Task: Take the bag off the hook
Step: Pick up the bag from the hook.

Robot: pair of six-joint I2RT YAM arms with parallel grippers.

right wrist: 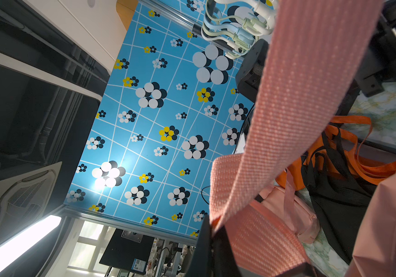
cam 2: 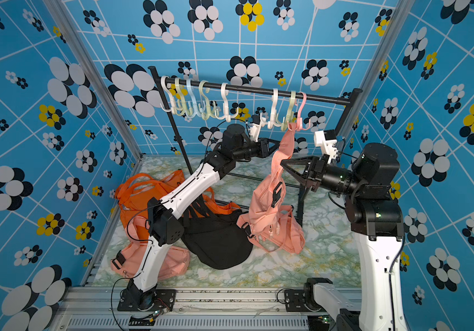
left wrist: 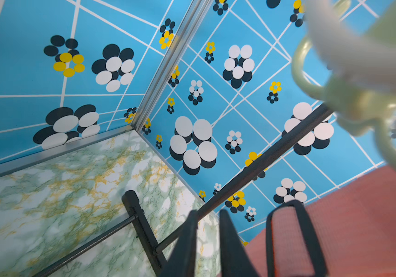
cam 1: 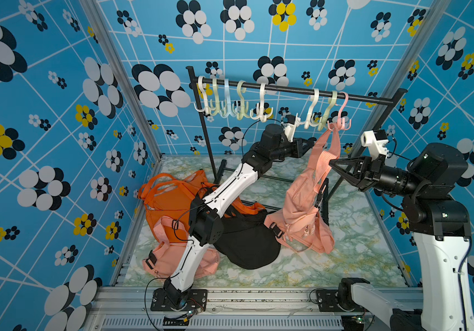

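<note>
Far left on the marbled green counter [cam 1: 359, 243]: a heap of orange fabric tote bags [cam 1: 169, 197], count unclear. Near left is one salmon-pink bag [cam 1: 167, 252], with one black fabric bag [cam 1: 247, 243] at centre.

On the black rail [cam 1: 287, 90] I count eight plastic hooks: five bunched left, three right.

The left gripper [cam 1: 310, 144] has its jaws partly spread, with the marbled counter showing between them in the wrist view. It sits just left of the strap [cam 1: 331, 143].

The salmon-pink sling bag [cam 1: 301, 195] hangs on the rightmost hook, the pink plastic hook [cam 1: 343, 109]. Its strap runs near-vertical and its body sags to the counter. Whether the pink mass below is a second bag, I cannot tell.

The right gripper [cam 1: 333, 164] comes in from the right, jaws pressed on the strap below the hook. My judgement: it is the arm to lift the strap up and off the prong.
</note>
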